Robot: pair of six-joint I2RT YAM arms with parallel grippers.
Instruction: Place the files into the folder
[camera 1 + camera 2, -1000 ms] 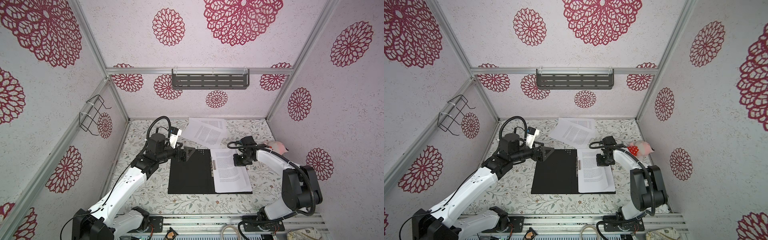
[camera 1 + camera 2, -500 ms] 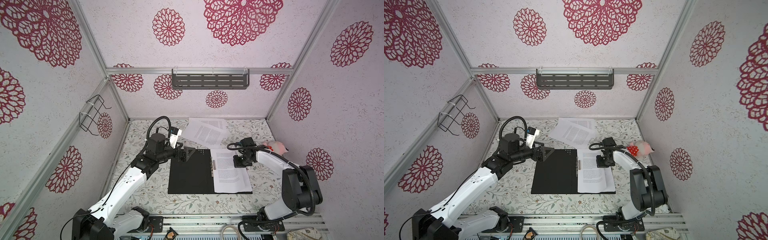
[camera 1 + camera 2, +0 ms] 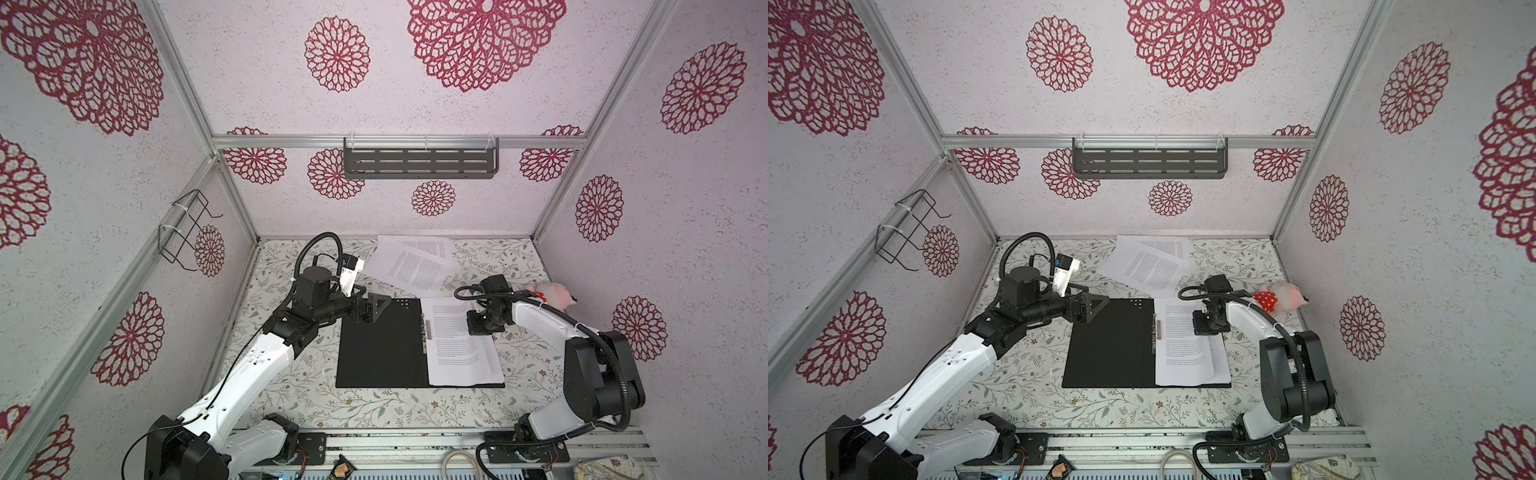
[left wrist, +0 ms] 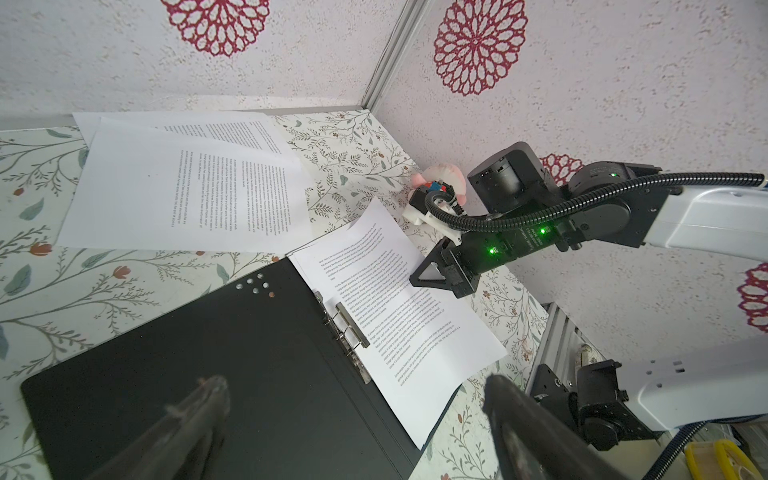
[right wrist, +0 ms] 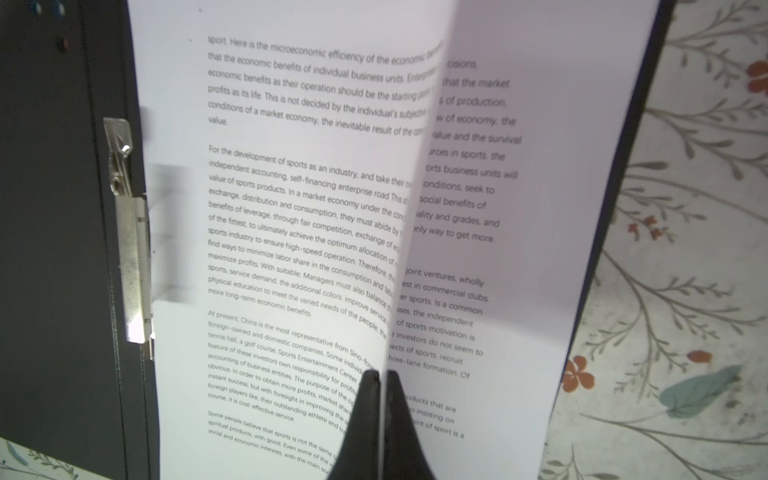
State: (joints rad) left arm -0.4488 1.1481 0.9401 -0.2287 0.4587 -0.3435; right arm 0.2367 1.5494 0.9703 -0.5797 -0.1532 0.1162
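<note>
The right hand [image 5: 380, 376] pinches a lifted sheet [image 5: 291, 208] over the folder [image 3: 382, 345], long axis parallel to the clip [image 5: 133, 266] on its left-arm side; the left hand [image 3: 374, 309] hovers spread.

Overhead pair, wrist close-ups, shared folder [image 3: 382, 345]

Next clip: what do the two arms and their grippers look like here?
Both share one build: white shells on the long links of the left arm and right arm, black joints and bases. A black ribbed cable hose loops over each wrist. The left gripper and right gripper have black, tapered triangular fingers. Green lights glow on the right wrist.
</note>
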